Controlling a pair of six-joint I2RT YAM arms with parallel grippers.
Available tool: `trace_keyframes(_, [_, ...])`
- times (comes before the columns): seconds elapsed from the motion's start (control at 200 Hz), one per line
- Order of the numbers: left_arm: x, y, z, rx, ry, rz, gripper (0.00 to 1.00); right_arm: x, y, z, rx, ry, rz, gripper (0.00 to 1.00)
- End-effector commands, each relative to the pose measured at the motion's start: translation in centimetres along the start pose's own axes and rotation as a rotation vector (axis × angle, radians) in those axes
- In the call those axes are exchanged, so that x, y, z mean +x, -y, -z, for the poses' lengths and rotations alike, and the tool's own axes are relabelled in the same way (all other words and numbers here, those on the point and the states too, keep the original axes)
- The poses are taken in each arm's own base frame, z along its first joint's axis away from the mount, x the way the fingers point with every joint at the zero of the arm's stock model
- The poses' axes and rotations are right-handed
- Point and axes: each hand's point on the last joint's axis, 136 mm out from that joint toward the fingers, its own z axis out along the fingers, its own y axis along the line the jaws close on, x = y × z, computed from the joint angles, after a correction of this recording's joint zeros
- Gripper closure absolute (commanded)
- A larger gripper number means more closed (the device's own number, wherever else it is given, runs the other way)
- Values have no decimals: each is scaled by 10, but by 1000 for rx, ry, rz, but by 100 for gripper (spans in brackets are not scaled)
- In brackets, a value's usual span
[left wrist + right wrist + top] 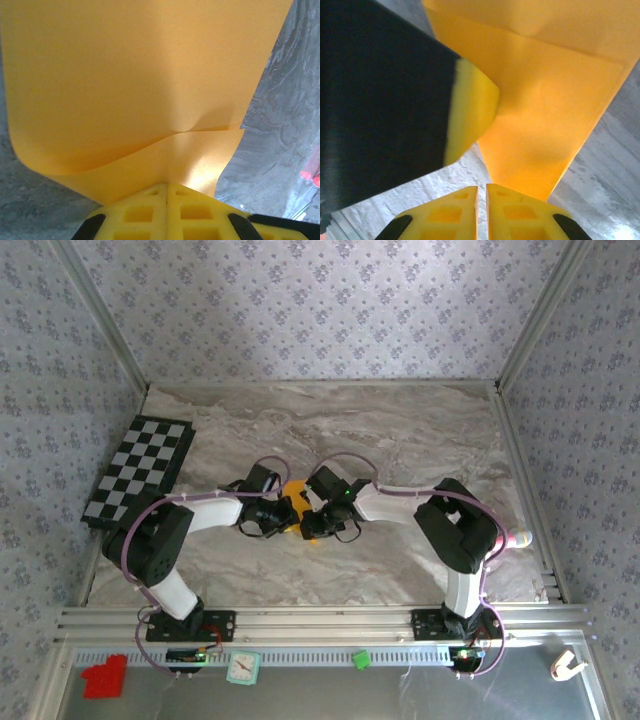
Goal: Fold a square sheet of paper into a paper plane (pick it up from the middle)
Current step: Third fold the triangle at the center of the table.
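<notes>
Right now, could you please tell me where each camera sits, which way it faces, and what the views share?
Top external: above and behind the bases, looking down on the table; both arms show, left claw and right claw meeting.
Left wrist: on the left arm, looking along its yellow fingers at the orange paper they pinch.
Right wrist: on the right arm, facing that paper past its fingers.
Shared: the paper.

The top camera hangs high behind my arm bases [190, 625] and looks down and forward over the whole marble desk [400, 430], from near edge to far edge. Each wrist camera rides just behind its own yellow jaws, facing out along them at very close range. All three views share the desk's middle, where the orange sheet [130, 75] lies right before both wrist lenses.
</notes>
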Motion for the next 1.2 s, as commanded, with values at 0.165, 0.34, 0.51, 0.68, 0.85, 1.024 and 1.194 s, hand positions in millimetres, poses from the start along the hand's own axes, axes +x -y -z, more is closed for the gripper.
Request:
trace_keyframes(0.165, [6, -35, -9, -129, -7, 40, 96, -5, -3, -1, 0, 0, 9, 88])
trace_keyframes(0.34, [7, -42, -10, -155, -7, 53, 97, -1, 10, -10, 44, -26, 6, 88])
trace_keyframes(0.51, [9, -52, -11, -187, -9, 61, 98, 9, 22, -18, 70, -62, 1, 89])
trace_keyframes(0.68, [12, -67, -14, -208, -17, 67, 99, 29, 30, -16, 73, -104, 5, 89])
trace_keyframes(0.85, [13, -77, -15, -192, -24, 93, 100, 50, 26, -2, 29, -119, 26, 89])
trace_keyframes(1.024, [8, -64, -14, -142, -18, 79, 100, 51, 20, 13, 0, -85, 78, 89])
trace_keyframes(1.194, [5, -55, -12, -120, -15, 69, 100, 17, 0, 31, -15, 29, 129, 88])
